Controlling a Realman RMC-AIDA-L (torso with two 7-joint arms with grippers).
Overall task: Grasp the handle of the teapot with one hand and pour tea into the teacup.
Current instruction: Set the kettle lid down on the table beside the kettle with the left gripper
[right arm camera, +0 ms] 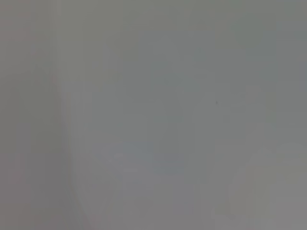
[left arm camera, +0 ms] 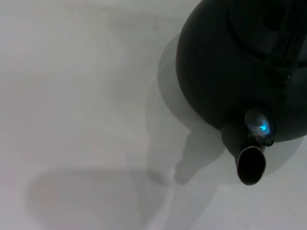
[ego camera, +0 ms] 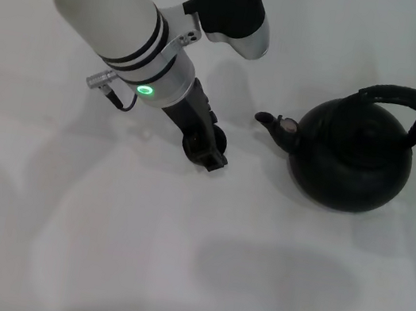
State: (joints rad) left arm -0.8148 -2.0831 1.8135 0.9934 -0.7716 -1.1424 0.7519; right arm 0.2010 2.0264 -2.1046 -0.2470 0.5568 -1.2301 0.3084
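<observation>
Down low on the white table (ego camera: 95,248), just left of centre in the head view: left gripper (ego camera: 207,152), sitting right at the teacup (ego camera: 202,143), most of that cup hidden, finger state impossible to tell. Off at its three o'clock, well apart: teapot (ego camera: 352,161) standing upright, spout (ego camera: 273,127) aimed back at nine o'clock toward the gripper, handle (ego camera: 401,105) arched over the top, untouched. No sign of the right gripper anywhere.
</observation>
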